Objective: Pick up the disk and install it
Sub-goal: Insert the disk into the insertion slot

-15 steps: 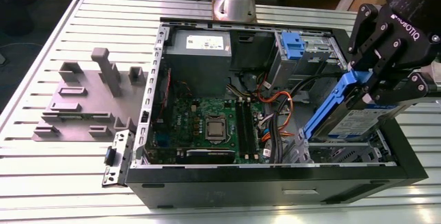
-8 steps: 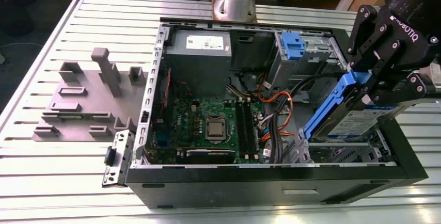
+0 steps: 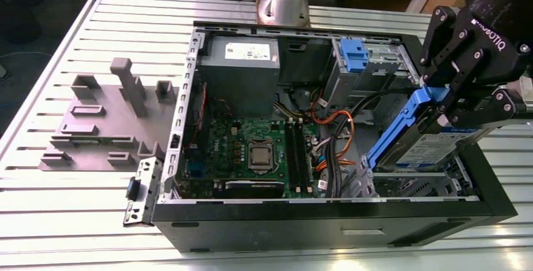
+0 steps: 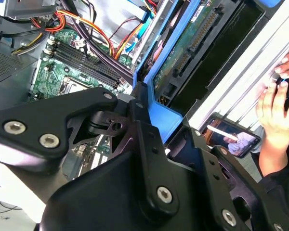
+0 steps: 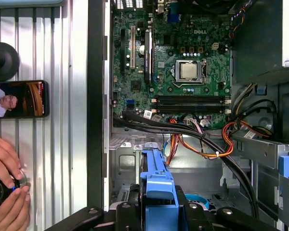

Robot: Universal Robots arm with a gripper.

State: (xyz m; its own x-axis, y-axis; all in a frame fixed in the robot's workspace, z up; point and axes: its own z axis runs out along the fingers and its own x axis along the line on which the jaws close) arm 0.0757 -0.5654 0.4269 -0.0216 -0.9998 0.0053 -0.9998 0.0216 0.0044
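Note:
The disk [image 3: 429,149], a silver drive with a white-and-blue label in a blue bracket, hangs tilted over the drive cage [image 3: 416,183] at the open computer case's corner on the exterior view's right. My gripper [image 3: 454,105] is shut on the disk's upper end, with its black fingers [image 3: 491,105] clamping the bracket. In the second wrist view the drive's green circuit board [image 4: 192,38] faces the camera above the blue bracket [image 4: 159,103]. In the first wrist view the bracket [image 5: 159,187] sits between the fingers, above the metal cage [image 5: 130,159].
The open case [image 3: 333,211] holds a motherboard [image 3: 249,152], cables [image 3: 333,127], a power supply [image 3: 241,59] and a plain blue clip [image 3: 353,55]. A grey fixture [image 3: 108,121] stands on the table. A person's hands [image 5: 5,183] and a phone [image 5: 19,98] lie beside the case.

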